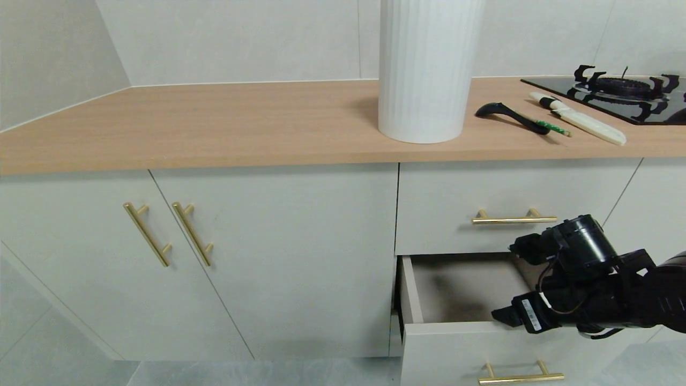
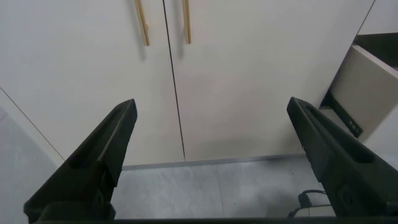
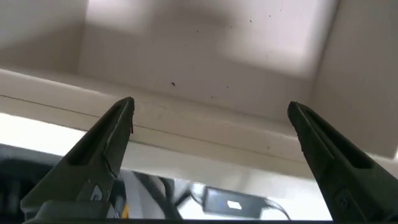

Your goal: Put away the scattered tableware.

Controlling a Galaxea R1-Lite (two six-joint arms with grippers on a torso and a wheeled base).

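Up on the bench (image 1: 214,123), near its right end between a tall white ribbed cylinder (image 1: 426,69) and the gas hob (image 1: 616,94), lies the scattered tableware: a black ladle (image 1: 512,117), a thin green-patterned stick (image 1: 554,128) that touches the ladle's handle end, and a white knife (image 1: 581,124) just beside them. All three lie nearly parallel, their long axes running on a slant from the back of the bench, on the cylinder's side, toward its front edge on the hob's side. Far below them, the second drawer (image 1: 450,327) stands pulled out with nothing visible inside, and the right jaws hang at its front rim, spread apart and holding nothing; the right wrist view looks between them at the bare drawer floor (image 3: 205,56). From there the tableware lies above and farther back, roughly over the drawer's own column. The left jaws, also apart and holding nothing, sit low before the double cupboard doors (image 2: 174,74), well off to the left. The right arm is therefore clearly the nearer one, and the coming move likely calls for it to stay low at the drawer and draw it farther open.
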